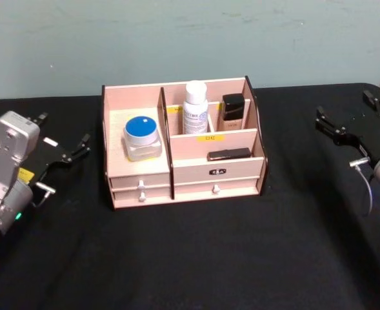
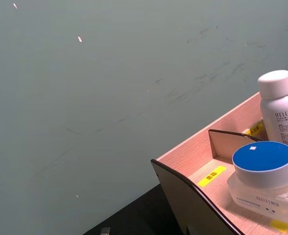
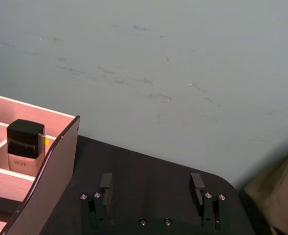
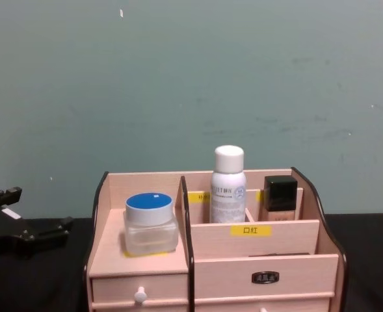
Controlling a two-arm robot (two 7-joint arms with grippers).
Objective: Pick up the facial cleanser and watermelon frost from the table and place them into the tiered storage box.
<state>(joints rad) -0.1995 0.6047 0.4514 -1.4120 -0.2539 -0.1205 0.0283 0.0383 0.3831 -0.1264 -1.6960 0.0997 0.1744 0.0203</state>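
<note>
Right gripper [image 1: 337, 132]: fingers spread, nothing between them, parked over the black tablecloth [image 1: 196, 258] well to the right of the tiered storage box [image 1: 183, 184]. The right wrist view confirms the open gap and bare cloth below.

Left gripper [image 1: 70, 152]: also spread and empty, off to the left of the box, apart from its curved side wall.

Box contents: blue-lidded jar [image 1: 142, 137] sits on the left shelf above the drawers; white bottle [image 1: 195, 108] stands upright in the rear middle compartment; black-capped bottle [image 1: 233, 113] stands in the rear right one; a flat dark item [image 1: 229, 154] lies on the front tier. Which are the cleanser and watermelon frost I cannot tell from the labels. No loose items remain on the cloth, so the placing looks done.

Risks: either arm swinging inward could clip a side wall and shove the light box. The tall white bottle looks the likeliest to tip if the box is jolted.
</note>
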